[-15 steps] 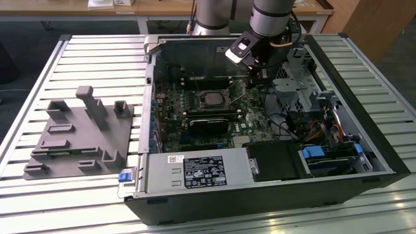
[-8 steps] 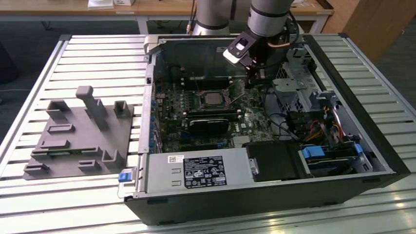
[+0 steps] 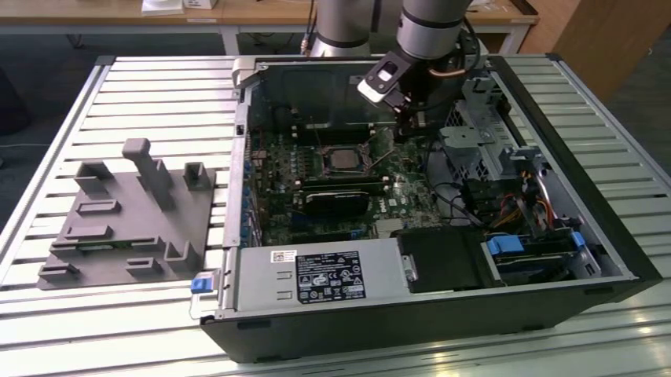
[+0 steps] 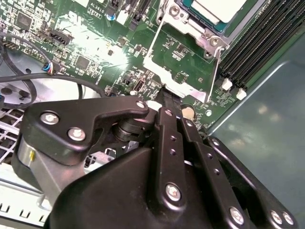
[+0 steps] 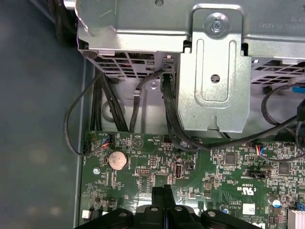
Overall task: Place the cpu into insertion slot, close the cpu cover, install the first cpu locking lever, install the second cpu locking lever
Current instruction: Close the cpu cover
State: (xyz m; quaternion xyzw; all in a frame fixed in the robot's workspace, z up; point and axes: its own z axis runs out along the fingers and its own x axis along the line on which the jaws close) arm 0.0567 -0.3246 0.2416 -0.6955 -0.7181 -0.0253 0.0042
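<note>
The cpu [image 4: 220, 8] shows its pale silvery top in the insertion slot [image 3: 341, 161] on the green board. The silver cpu cover [image 4: 194, 27] stands open, tilted up off the chip. A thin side arm of the open cover runs from the socket's corner toward my fingertips. My gripper [image 4: 164, 91] is shut, its black fingers pressed together with nothing between them, the tips just above the board beside a silver strip [image 4: 167, 69] at the socket's edge. In the exterior view my gripper [image 3: 411, 129] hangs inside the case, to the exterior view's right of the slot.
Long black memory slots [image 4: 257, 45] run beside the socket. A metal drive cage [image 5: 212, 71] with black cables [image 5: 167, 109] stands close ahead, near a coin battery [image 5: 117, 160]. A black card [image 3: 335, 198], power supply [image 3: 314, 275] and grey fixture block [image 3: 126, 220] also show.
</note>
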